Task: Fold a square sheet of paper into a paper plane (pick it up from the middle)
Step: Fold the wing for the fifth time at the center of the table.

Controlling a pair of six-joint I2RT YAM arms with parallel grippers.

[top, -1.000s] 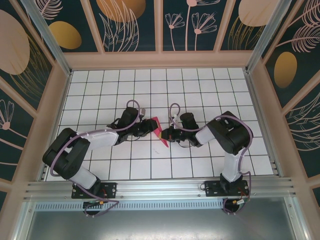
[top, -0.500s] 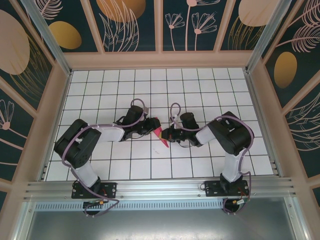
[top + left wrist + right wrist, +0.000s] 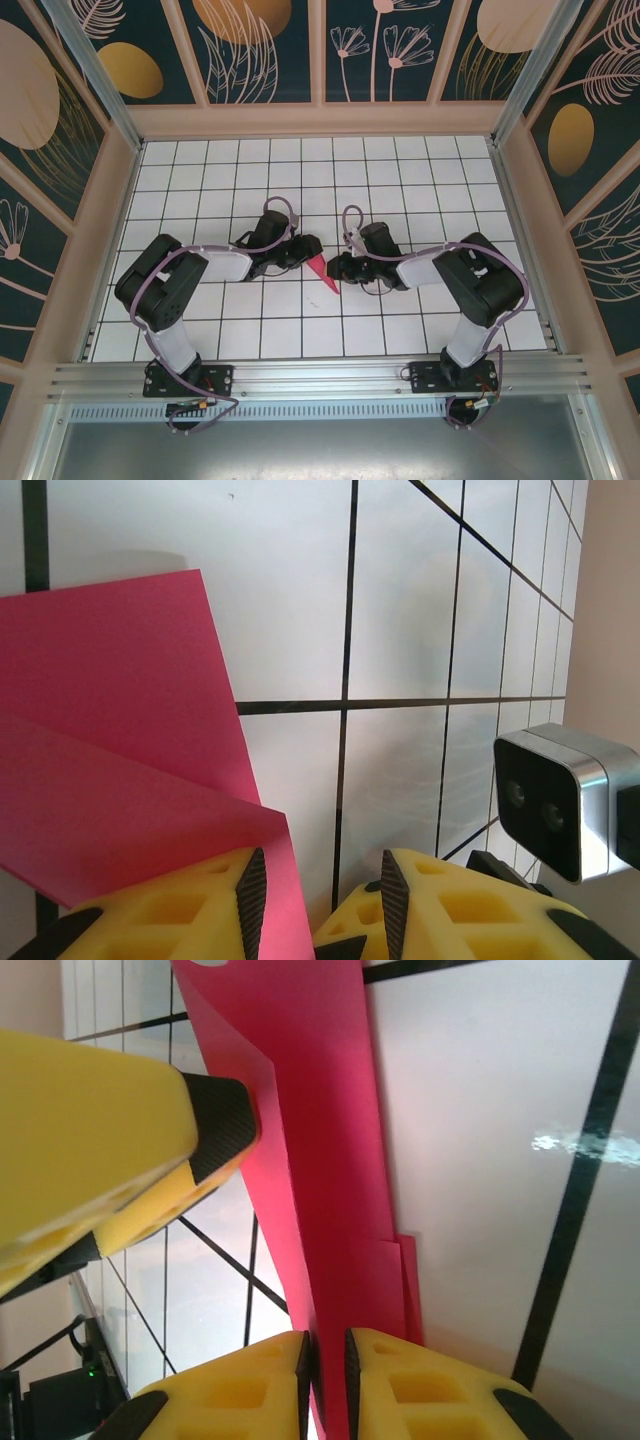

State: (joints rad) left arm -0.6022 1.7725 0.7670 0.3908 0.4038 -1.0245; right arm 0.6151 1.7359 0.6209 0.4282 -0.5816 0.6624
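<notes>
White tiled table (image 3: pixel 400 180), paper plane (image 3: pixel 323 272) now flatter, left gripper (image 3: pixel 310 252) nearer.

Light falls bright and even from above onto my white counter (image 3: pixel 400 330), leaving only faint, soft shadows under my arms. From my right wrist a smear of glare sits on a glossy tile, and the yellow pad (image 3: pixel 90 1140) nearest the lens goes soft. From my left wrist the pink paper (image 3: pixel 110 680) throws a dim shadow past its upper edge.

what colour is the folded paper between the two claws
Plain magenta-pink folded paper, no markings; clearest in the right wrist view.
</notes>
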